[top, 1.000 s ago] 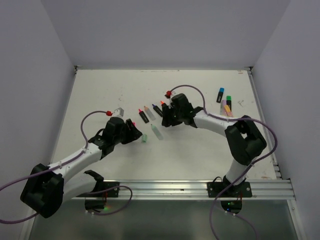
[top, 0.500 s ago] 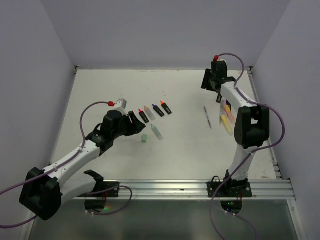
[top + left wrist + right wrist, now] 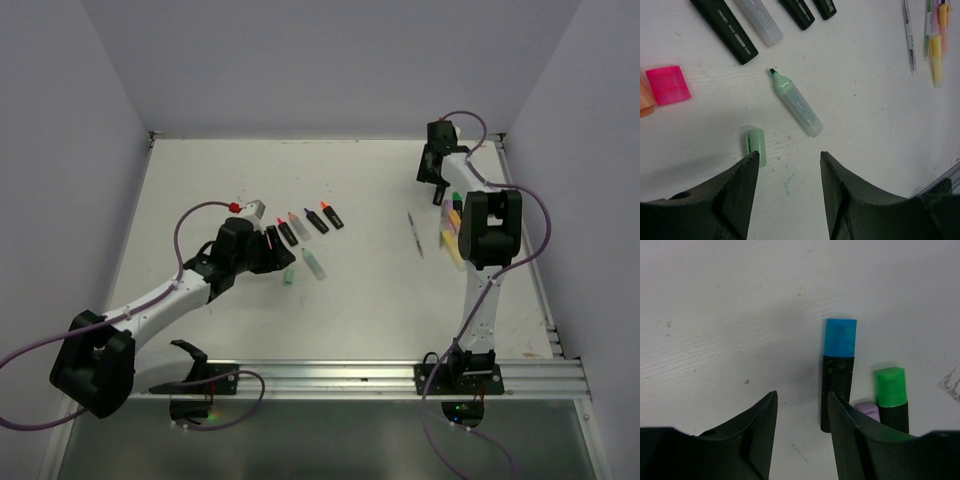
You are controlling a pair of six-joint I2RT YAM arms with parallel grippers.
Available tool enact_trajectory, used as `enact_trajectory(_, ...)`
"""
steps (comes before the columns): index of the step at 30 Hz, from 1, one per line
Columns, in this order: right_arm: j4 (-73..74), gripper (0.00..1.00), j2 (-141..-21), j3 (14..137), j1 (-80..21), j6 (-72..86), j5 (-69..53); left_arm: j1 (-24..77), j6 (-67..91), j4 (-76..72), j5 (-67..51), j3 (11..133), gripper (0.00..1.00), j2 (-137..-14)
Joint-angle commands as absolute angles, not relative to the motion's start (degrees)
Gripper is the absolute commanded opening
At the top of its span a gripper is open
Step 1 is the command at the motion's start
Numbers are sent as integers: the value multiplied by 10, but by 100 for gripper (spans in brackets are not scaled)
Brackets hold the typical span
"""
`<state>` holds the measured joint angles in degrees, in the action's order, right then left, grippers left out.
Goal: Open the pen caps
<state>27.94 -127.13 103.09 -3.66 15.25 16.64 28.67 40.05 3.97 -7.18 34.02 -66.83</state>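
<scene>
Top view: the left fingers [image 3: 268,250] hang over the tabletop [image 3: 220,180] left of the grey pen [image 3: 415,233], beside a row of highlighters [image 3: 303,223]. The right fingers [image 3: 436,185] hang right of the pen, at a second group [image 3: 455,225]. Neither pair's spread can be read at this size. Left wrist view: the left fingers stand spread and empty. Left of the pen, a mint cap [image 3: 756,146] lies apart from its mint body [image 3: 796,101], whose tip is bare. A pink cap [image 3: 668,85] and an orange cap [image 3: 644,105], the latter cut by the frame edge, also lie loose. Judged done: at least these three. The row's tips run out of frame, so its count is unconfirmed. The pastel highlighters [image 3: 936,50] right of the pen are cut off and too small to judge. Right wrist view: the right fingers stand spread, holding nothing, and the pen is out of view. A blue cap [image 3: 840,337] and a green cap [image 3: 891,386] sit on black bodies [image 3: 836,390], not yet off. A purple cap [image 3: 867,410] is partly hidden behind a finger. Judged outstanding: these three at least.
</scene>
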Motion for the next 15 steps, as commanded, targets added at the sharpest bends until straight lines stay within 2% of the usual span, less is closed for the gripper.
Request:
enact_trajectory(1,292,48,-1284,1072,-28,139,192,290,375,10,-89,377,55,-686)
enact_trajectory(15,308,48,-1321,1085,-22,125,220,290,374,12,-92,389,56,-703)
